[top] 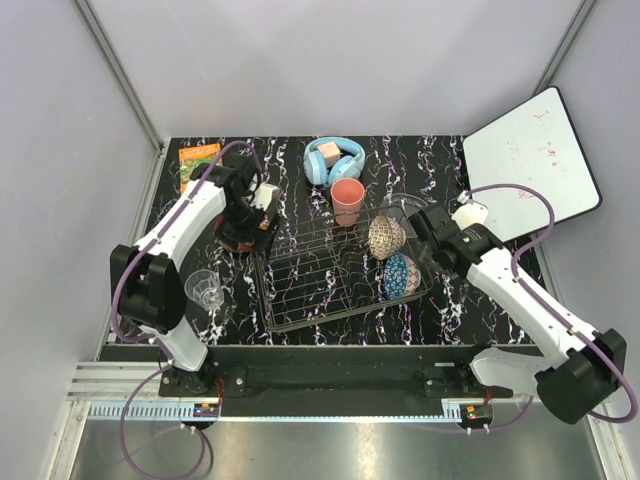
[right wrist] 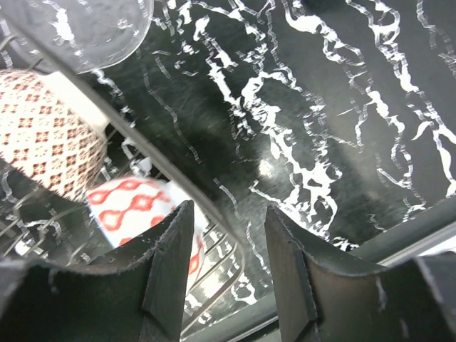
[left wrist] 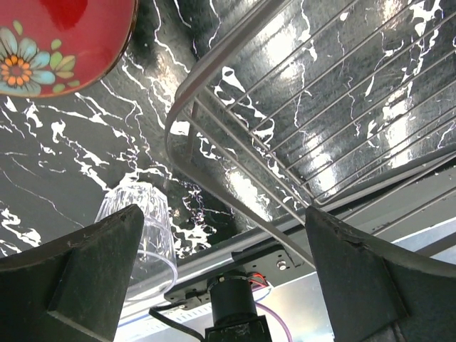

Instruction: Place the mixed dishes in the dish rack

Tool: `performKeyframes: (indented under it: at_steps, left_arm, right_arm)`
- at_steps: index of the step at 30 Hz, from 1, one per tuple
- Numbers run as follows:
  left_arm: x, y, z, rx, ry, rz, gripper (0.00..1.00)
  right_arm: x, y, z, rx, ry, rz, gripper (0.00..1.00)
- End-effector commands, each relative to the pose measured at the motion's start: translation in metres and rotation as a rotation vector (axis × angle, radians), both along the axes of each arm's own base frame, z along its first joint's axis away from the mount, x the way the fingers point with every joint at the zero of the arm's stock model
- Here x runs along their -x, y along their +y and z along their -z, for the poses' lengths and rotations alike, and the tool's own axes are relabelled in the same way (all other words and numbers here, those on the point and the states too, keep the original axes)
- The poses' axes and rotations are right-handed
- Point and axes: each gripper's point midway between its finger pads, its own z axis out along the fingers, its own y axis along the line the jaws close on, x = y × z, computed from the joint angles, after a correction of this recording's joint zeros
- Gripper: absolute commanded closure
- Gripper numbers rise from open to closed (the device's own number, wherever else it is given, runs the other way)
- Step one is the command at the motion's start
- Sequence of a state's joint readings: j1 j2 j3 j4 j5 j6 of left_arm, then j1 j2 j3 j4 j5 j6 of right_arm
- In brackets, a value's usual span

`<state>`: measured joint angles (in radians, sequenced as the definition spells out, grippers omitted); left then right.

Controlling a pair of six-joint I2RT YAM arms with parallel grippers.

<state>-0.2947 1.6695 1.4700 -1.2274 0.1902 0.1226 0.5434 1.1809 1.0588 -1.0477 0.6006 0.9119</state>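
The dish rack (top: 310, 275) sits mid-table. At its right end stand a beige-brown patterned bowl (top: 385, 237) and a blue-patterned bowl (top: 401, 275). My right gripper (top: 422, 222) hovers open just right of them; its wrist view shows the beige bowl (right wrist: 43, 142), the other bowl's red-on-white outside (right wrist: 135, 210), the rack's rim wire (right wrist: 153, 146) and a clear glass dish (right wrist: 78, 28). My left gripper (top: 243, 228) is wide open and empty above a red flowered bowl (left wrist: 57, 43) by the rack's left corner (left wrist: 214, 64). A glass tumbler (top: 205, 288) (left wrist: 146, 228) stands front left. The pink cup (top: 348, 200) stands behind the rack.
Light-blue headphones (top: 333, 160) lie at the back centre and an orange book (top: 198, 158) at the back left corner. A whiteboard (top: 530, 160) overhangs the back right corner. Grey walls close in the table on three sides.
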Motion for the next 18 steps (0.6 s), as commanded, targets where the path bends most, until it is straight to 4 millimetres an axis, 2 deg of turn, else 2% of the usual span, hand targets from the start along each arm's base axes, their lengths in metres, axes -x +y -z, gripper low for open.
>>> performKeyframes:
  at_steps: [1, 10, 13, 16, 18]
  left_arm:
    - [-0.013, -0.015, 0.007, 0.021, -0.020, 0.016, 0.01]
    - [-0.029, -0.031, 0.016, 0.005, -0.042, 0.037, 0.01]
    - [-0.038, -0.035, 0.015, 0.005, -0.051, 0.030, 0.01]
    - [-0.050, -0.041, 0.009, 0.012, -0.079, 0.028, 0.01]
    - [-0.057, -0.044, 0.012, 0.010, -0.075, 0.023, 0.01]
  right_arm:
    - [0.008, 0.011, 0.013, -0.051, 0.043, -0.035, 0.48]
    - [0.034, 0.009, 0.048, -0.038, 0.190, -0.063, 0.49]
    - [0.044, 0.006, 0.054, -0.032, 0.232, -0.057, 0.50]
    - [0.052, 0.013, 0.055, -0.045, 0.250, -0.071, 0.51]
    - [0.058, 0.016, 0.057, -0.044, 0.266, -0.069, 0.52]
